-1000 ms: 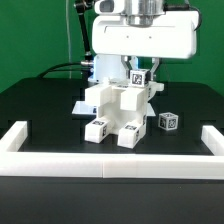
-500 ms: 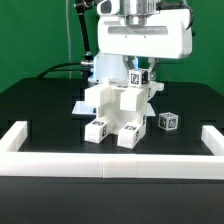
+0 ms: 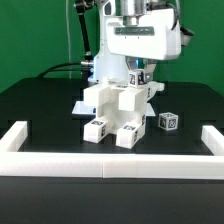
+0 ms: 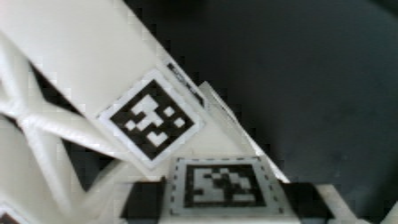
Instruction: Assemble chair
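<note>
Up top, the gripper (image 3: 140, 68) is cut off by the frame edge, and its fingertips show below its broad white body. The claw is clamped. It hangs right over the chair (image 3: 115, 105), holding a tagged block (image 3: 138, 77) at the top of the stack.

The wrist view is crowded. White slanting bars fill it at close range, with one marker tag (image 4: 157, 115) turned on its corner and a second tag (image 4: 219, 183) lying squarer beneath it. Everything is blurred, and I cannot say which part each bar belongs to.

The chair itself sits mid-table, a blocky white cluster only partly built. Two tagged ends point toward the front, and its rear is hidden behind its own pieces.

A loose tagged cube (image 3: 168, 121) stands apart from the chair, on the exterior view's right. Across the front runs the low white border rail (image 3: 110, 163), turning up at both corners. There is bare room between rail and chair, and wide open stretches on either side.

The table (image 3: 40, 110) is matte black. Behind it hangs a green backdrop (image 3: 30, 40), and dark cables (image 3: 65, 68) trail in from the exterior view's left toward the arm's base.
</note>
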